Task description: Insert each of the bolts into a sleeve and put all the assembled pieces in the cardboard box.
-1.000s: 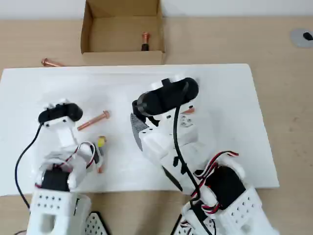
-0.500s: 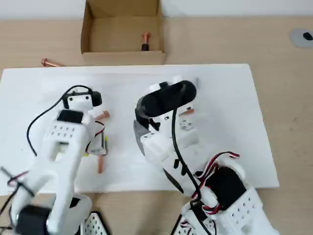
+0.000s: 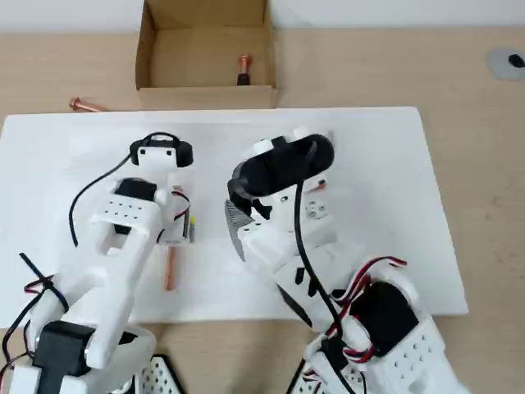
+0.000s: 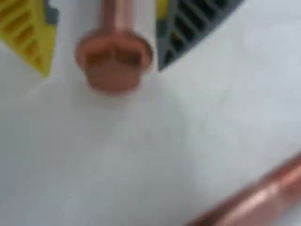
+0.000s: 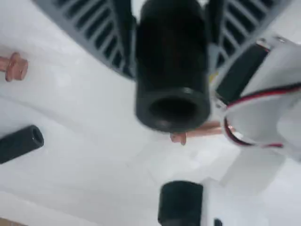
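On the white sheet [image 3: 385, 164] covering a wooden table [image 3: 480, 148], the right gripper [image 5: 170, 37] clasped a black sleeve [image 5: 172, 89]; the left gripper [image 4: 101, 49] straddled a copper bolt [image 4: 114, 61], unclenched.

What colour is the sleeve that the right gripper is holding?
The sleeve is black, clearest in the right wrist view.

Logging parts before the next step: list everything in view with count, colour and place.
Mat: one, white, on the table.
Cardboard box: one, brown, beyond the mat.
Assembled piece: one, copper and black, in the box.
Bolts: at least three loose, copper; one on bare table, one on the mat, one between the left gripper's fingers.
Sleeves: at least two empty, black; one gripped, one on the mat.
Left gripper: open around a bolt.
Right gripper: shut on a sleeve.
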Controlling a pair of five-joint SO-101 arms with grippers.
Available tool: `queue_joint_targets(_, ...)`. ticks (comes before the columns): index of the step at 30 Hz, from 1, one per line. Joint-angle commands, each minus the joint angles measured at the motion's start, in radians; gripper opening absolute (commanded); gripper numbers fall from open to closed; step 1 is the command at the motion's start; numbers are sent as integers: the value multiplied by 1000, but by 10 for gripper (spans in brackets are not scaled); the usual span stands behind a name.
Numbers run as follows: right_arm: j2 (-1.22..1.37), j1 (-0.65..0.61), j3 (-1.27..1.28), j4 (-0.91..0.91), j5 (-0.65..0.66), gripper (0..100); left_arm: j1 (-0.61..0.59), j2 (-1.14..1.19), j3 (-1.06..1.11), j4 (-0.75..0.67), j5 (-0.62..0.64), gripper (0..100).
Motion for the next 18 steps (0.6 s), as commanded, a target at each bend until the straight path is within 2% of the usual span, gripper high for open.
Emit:
queue_joint_targets(1, -22, -13, -77, 0, -6, 9, 12, 2, 54, -106, -6, 164)
queue_joint_targets(8, -22, -13, -77, -3, -6, 9, 12, 2, 114, -109, -3, 164)
queue_joint_targets(14, -22, -13, -77, 0, -6, 9, 14, 2, 101, 34, 2, 158)
queue_joint_targets(18, -22, -13, -77, -3, -8, 9, 20, 1, 100, 83, 2, 107)
